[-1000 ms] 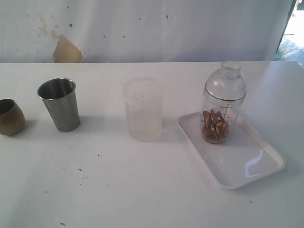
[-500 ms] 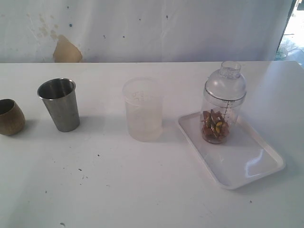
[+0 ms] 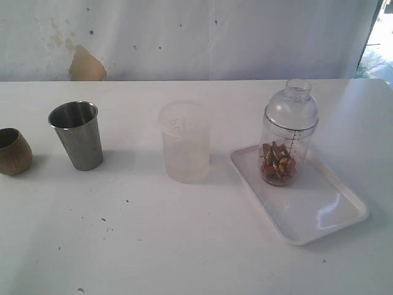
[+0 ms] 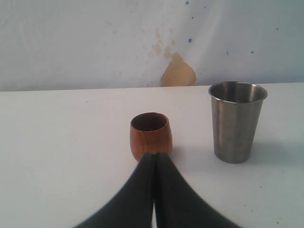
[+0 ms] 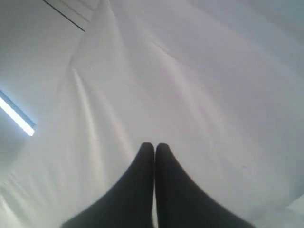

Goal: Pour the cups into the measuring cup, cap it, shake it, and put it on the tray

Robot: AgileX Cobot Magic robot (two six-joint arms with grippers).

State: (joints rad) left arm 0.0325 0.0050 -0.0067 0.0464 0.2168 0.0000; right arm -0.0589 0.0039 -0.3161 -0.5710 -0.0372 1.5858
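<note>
**Counted:** one steel tumbler [image 3: 77, 134], one wooden cup [image 3: 13, 151], one frosted cup [image 3: 184, 141], one measuring cup [image 3: 287, 153], one tray [image 3: 325, 212], two grippers.

**Left gripper** [image 4: 154, 156]: jaws pressed together, nothing held. It is seen before the wooden cup, not touching it.

**Right gripper** [image 5: 155, 145]: jaws pressed together, nothing held, seen against white cloth [image 5: 199, 71].

**Measuring cup:** clear and tall, with a black scale printed down its side, fitted with a clear domed cap [image 3: 292, 107]. Brown and yellow pieces [image 3: 277, 165] are contained at its bottom. It is stood upright on the tray, at the end nearest the frosted cup.
</note>
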